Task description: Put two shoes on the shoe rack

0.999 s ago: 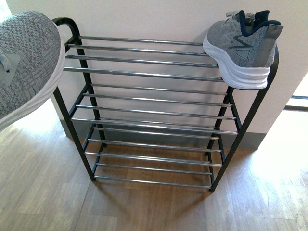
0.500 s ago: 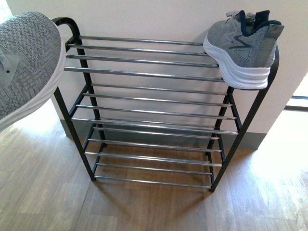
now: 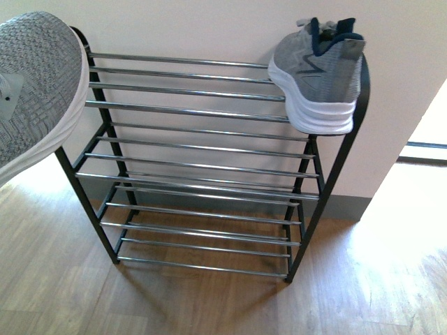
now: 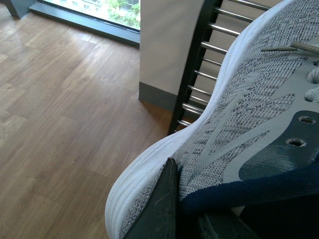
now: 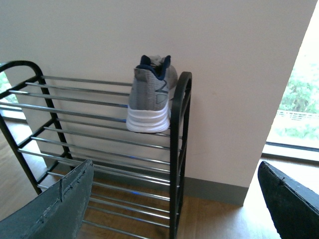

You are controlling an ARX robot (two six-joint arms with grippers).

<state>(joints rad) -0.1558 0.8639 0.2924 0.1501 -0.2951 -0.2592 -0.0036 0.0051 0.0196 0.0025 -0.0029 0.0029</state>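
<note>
The shoe rack's [image 3: 188,112] top tier lies bare from its left end to the grey sneaker [image 3: 318,80] on the right (wall [image 3: 209,28] close behind). The lifted sneaker [image 3: 35,84] overhangs the left corner; both lower tiers are bare.

You get only part of the sneaker [image 3: 38,84], cut by the front view's left edge; it hides most of the left gripper [image 4: 189,219], one finger showing.
</note>
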